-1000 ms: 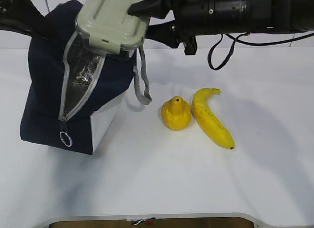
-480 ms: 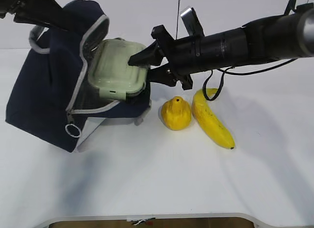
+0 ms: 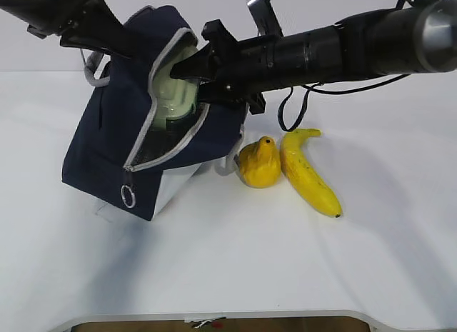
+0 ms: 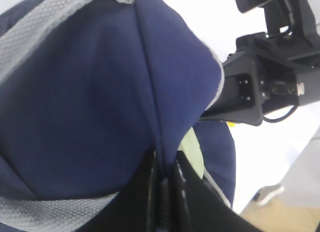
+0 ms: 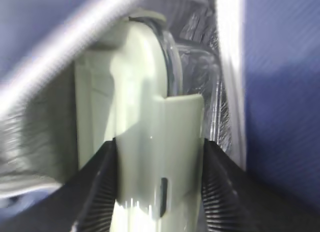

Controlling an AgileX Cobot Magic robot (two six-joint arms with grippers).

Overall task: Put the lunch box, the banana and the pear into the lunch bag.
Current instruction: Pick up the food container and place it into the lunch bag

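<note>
On the white table (image 3: 214,275), nearest the front edge, the banana (image 3: 305,172) lies with its long axis running diagonally, stem end away from the camera, dark tip toward the front right. Just left of it, almost touching, sits the pear (image 3: 258,163), narrow top up. To their left the lunch bag (image 3: 107,150) is tilted, mouth toward the right. The right gripper (image 3: 187,69) reaches into it; the right wrist and exterior high views show its fingers (image 5: 97,187) clamped on the pale green lid of the lunch box (image 5: 145,142), which stands on edge between foil walls. The left wrist and exterior high views show the left gripper (image 4: 162,192) pinched tight on the bag's navy fabric.
</note>
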